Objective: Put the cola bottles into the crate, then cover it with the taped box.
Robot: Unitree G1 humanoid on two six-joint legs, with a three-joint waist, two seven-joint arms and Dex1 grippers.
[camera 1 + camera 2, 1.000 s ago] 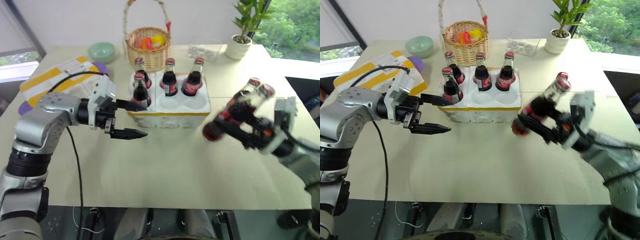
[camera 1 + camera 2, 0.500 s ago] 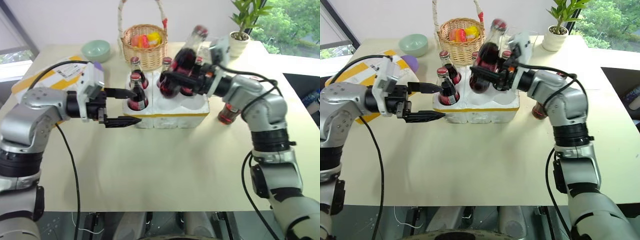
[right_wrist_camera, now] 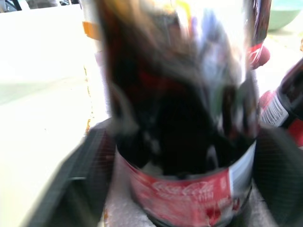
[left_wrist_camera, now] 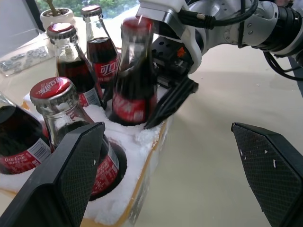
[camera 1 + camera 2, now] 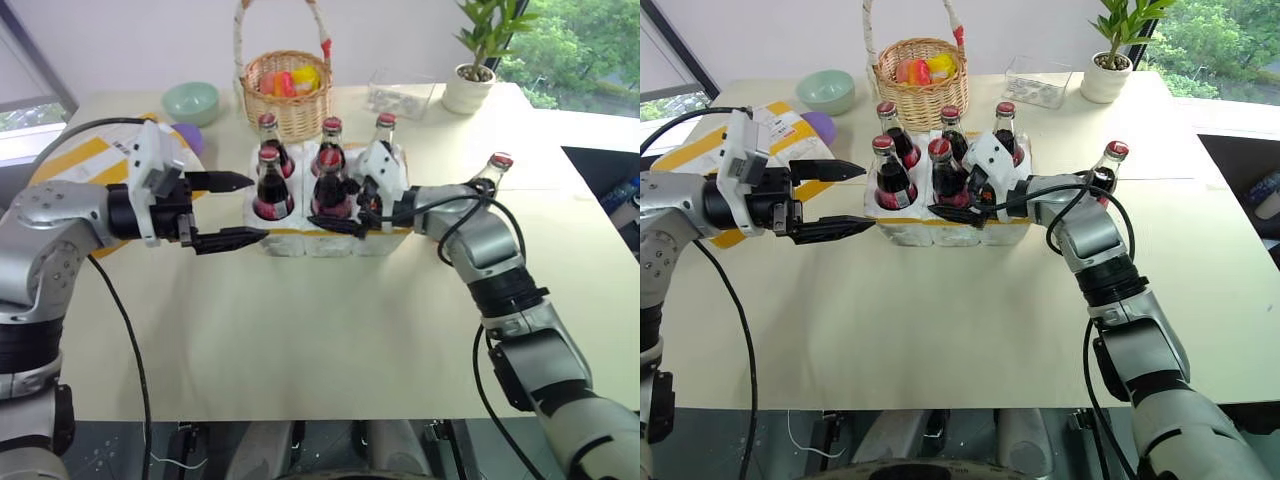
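Note:
The crate (image 5: 300, 243), a low white foam block with a yellow band, stands mid-table. Three cola bottles (image 5: 330, 135) fill its back row and one (image 5: 272, 182) stands front left. Another bottle (image 5: 328, 190) stands upright in the front middle well. My right gripper (image 5: 318, 205) is open, with a finger on either side of that bottle (image 3: 184, 118). A further bottle (image 5: 487, 172) stands on the table right of the crate, behind my right forearm. My left gripper (image 5: 255, 207) hovers open and empty just left of the crate. The taped box (image 5: 780, 125) lies far left, partly hidden by my left arm.
A wicker basket (image 5: 293, 95) stands right behind the crate. A green bowl (image 5: 190, 100) sits back left, a clear plastic container (image 5: 405, 95) and a potted plant (image 5: 475, 85) back right. The table's right edge drops off beyond the lone bottle.
My right arm swung in from the right with a tilted bottle, stood it upright in the front middle well, and its fingers spread apart. The left gripper stayed open beside the crate.

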